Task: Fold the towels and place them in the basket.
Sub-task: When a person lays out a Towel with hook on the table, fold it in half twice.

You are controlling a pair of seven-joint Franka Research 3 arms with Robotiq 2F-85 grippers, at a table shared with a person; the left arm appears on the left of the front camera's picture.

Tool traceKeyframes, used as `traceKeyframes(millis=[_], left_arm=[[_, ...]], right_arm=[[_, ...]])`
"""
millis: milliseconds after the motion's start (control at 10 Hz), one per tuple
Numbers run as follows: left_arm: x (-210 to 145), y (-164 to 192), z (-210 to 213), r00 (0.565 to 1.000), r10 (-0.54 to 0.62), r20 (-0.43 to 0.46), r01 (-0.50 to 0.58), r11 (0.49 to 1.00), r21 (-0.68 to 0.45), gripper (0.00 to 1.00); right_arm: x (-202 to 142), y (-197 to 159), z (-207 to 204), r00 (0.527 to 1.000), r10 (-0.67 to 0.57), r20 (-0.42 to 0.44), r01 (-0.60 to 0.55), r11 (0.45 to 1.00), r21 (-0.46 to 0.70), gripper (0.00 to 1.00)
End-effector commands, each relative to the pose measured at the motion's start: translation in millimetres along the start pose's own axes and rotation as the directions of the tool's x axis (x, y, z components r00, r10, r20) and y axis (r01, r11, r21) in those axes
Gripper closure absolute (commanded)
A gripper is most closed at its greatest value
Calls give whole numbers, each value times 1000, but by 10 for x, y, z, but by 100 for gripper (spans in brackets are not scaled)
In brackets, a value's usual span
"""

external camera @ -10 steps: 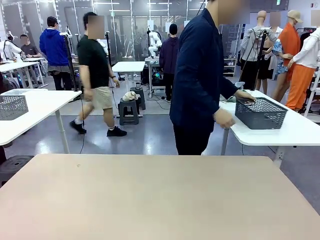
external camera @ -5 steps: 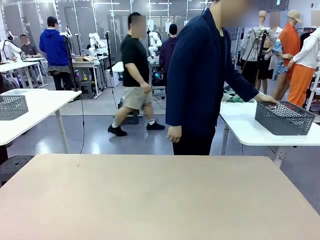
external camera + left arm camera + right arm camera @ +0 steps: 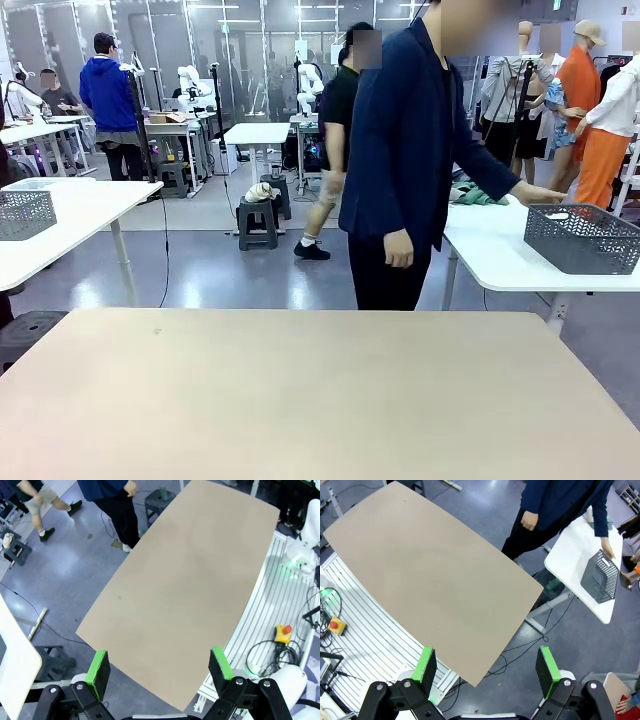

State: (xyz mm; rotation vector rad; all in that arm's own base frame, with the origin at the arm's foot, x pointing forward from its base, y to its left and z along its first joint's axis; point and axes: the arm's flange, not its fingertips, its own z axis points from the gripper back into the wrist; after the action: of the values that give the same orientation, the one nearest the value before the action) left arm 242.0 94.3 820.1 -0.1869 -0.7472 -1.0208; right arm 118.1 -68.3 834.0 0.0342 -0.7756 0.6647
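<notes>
The dark charcoal mesh basket (image 3: 582, 238) stands on a white side table (image 3: 500, 262) beyond the far right of my table. It also appears small in the right wrist view as the basket (image 3: 600, 577). A person in a navy jacket (image 3: 410, 150) stands at the far edge with one hand on the basket's rim. The towels are on the same side table. My left gripper (image 3: 159, 661) hangs open high over the bare beige table (image 3: 185, 575). My right gripper (image 3: 486, 656) is open too, high above the same table (image 3: 430, 565), with nothing between its fingers.
A paler silver-grey mesh basket (image 3: 25, 212) sits on another white table at the left. Crumpled greenish cloth (image 3: 476, 194) lies on the side table behind the person. A red emergency stop button (image 3: 283, 631) and cables lie on the frame beside my table.
The person has shifted the dark basket rightward along the side table, hand still on it. A passer-by behind has walked from left to right. Neither gripper has moved.
</notes>
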Motion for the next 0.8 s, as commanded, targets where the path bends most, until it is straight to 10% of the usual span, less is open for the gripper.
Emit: traceKeyframes(millis=[0,700], left_arm=[[3,-6,3,1000,-7,7,7,1000,-5,0],[3,-6,3,1000,-7,7,7,1000,-5,0]], right_arm=[[-34,19,57,1000,2,10,-2,1000,-5,0],[-34,19,57,1000,2,10,-2,1000,-5,0]])
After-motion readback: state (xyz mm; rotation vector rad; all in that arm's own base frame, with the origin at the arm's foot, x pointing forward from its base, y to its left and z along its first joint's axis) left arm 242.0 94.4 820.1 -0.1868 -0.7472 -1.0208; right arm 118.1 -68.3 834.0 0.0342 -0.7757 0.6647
